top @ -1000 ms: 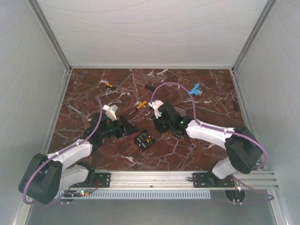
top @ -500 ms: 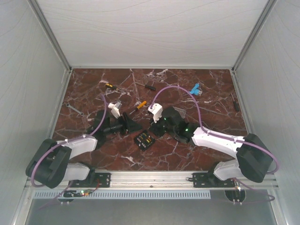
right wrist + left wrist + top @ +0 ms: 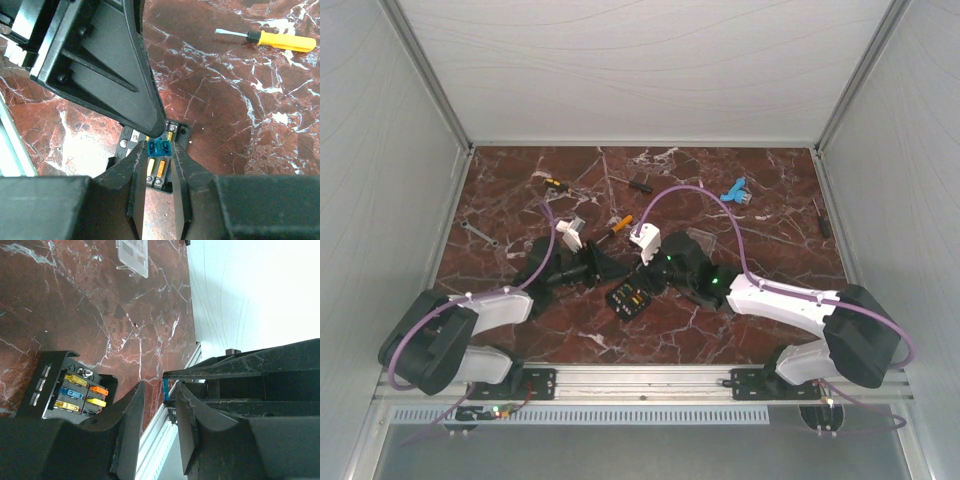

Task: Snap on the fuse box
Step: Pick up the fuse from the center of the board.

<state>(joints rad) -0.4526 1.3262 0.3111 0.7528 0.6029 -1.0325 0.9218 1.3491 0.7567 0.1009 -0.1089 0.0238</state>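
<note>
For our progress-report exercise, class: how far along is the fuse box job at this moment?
Done: the fuse box sits uncovered with yellow and orange fuses seated inside.
In hand: the right claw pinches a blue fuse over the box, with the left claw open close beside it.
Left: probably seat that fuse, then snap on the clear lid, which lies well away from the box.

- The fuse box (image 3: 628, 298) is a small black square plastic box. It lies flat on the red marble table (image 3: 750, 190), its open side facing up and uncovered.
- It sits in the near middle of the table, turned at a slant to the table's edges.
- Inside, tiny fuses (image 3: 75, 379) stand in short rows: yellow, orange and blue.
- One outer side wall carries a row of pale slots.
- In the right wrist view it is partly hidden; a corner screw shows.
</note>
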